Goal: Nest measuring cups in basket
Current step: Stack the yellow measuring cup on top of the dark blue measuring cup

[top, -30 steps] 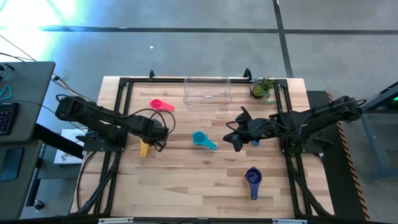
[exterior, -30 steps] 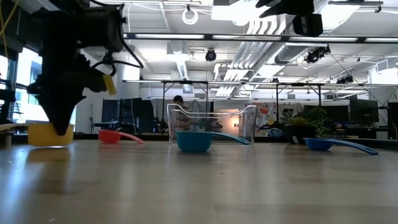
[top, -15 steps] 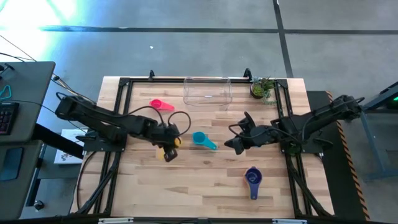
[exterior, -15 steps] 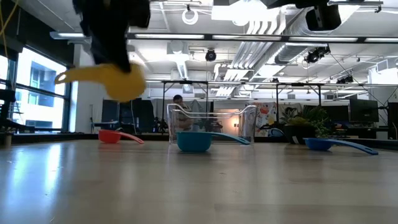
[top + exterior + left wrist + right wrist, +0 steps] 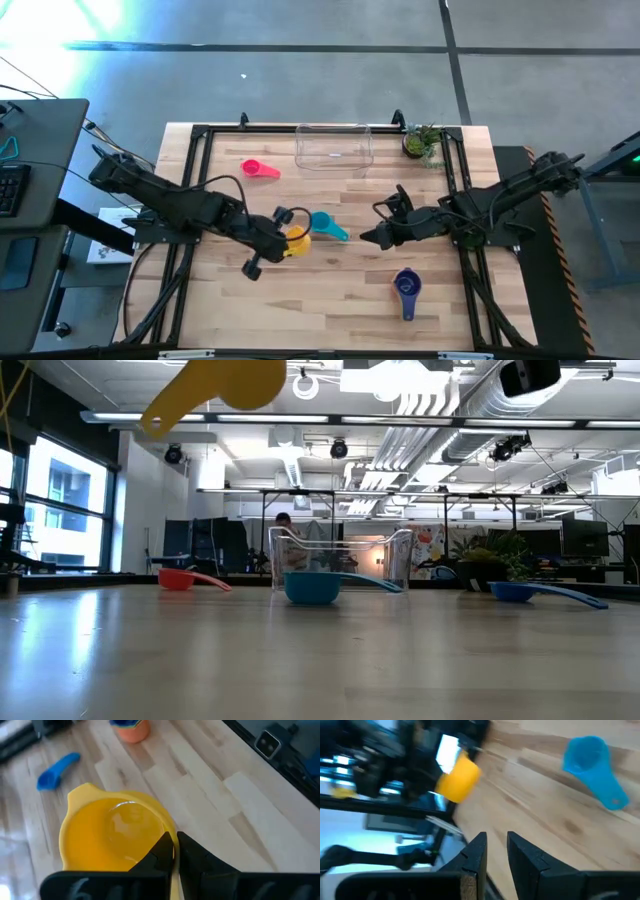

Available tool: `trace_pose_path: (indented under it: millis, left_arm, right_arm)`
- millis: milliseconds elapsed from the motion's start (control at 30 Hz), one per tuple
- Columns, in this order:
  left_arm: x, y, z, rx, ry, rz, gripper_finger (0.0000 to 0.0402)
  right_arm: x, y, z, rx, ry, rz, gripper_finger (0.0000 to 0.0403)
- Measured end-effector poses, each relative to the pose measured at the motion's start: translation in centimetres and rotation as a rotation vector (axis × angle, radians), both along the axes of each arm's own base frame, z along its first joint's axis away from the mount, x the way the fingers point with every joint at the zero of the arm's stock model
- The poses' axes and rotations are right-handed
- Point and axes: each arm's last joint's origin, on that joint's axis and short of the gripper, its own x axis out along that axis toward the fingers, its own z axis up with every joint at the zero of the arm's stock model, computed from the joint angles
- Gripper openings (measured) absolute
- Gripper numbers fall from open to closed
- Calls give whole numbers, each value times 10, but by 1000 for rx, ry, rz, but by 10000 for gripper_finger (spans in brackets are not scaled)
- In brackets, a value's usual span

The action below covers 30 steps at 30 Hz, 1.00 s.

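Observation:
My left gripper (image 5: 284, 240) is shut on a yellow measuring cup (image 5: 295, 240), held high above the table's middle, just left of a teal cup (image 5: 327, 225). In the low view the yellow cup (image 5: 228, 378) hangs at the top edge. A pink cup (image 5: 260, 170) lies far left and a blue cup (image 5: 406, 287) lies near right, nested in an orange cup. The clear basket (image 5: 334, 148) stands at the far edge. My right gripper (image 5: 367, 238) hovers right of the teal cup, open by a narrow gap, with nothing between its fingers (image 5: 496, 842). My left gripper pinches the yellow cup's bowl wall at the rim (image 5: 170, 832), on the side nearest the wrist. One finger (image 5: 159, 851) lies over the inside and the other outside. The fingers slant down from the table's left. The cup is lifted clear, and its handle (image 5: 160, 415) juts out free.
A small potted plant (image 5: 420, 142) stands at the far right corner beside the basket. Black frame rails run along the table's left and right sides. Bare wood lies along the near edge between the arms.
My left gripper has lifted the yellow cup off the table at the left and carried it up and toward the teal cup, rolling its wrist so that the cup has turned about. My right gripper has swung slightly toward the near edge.

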Motion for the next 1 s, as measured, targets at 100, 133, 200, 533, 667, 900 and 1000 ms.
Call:
trace_pose_path:
  millis: [100,133,200,533,667,900,1000]
  left_arm:
    - [1,-1,2,-17,-17,36,7]
    - [2,-1,2,-44,-21,77,8]
    - [3,1,3,-93,-19,142,8]
    - [4,0,4,-394,37,414,8]
    - [5,-3,3,-420,62,384,8]
    - [18,-21,-22,-360,123,338,8]
    - [25,-28,-39,-329,179,343,8]
  right_arm:
    - [5,4,8,-22,-112,-13,67]
    - [8,5,11,-27,-155,-21,67]
    - [10,7,16,-47,-212,-28,67]
    - [13,8,20,-68,-271,-89,67]
    - [17,13,17,-62,-279,-80,67]
    - [29,19,4,-77,-248,-77,67]
    - [33,19,-1,-86,-230,-76,67]
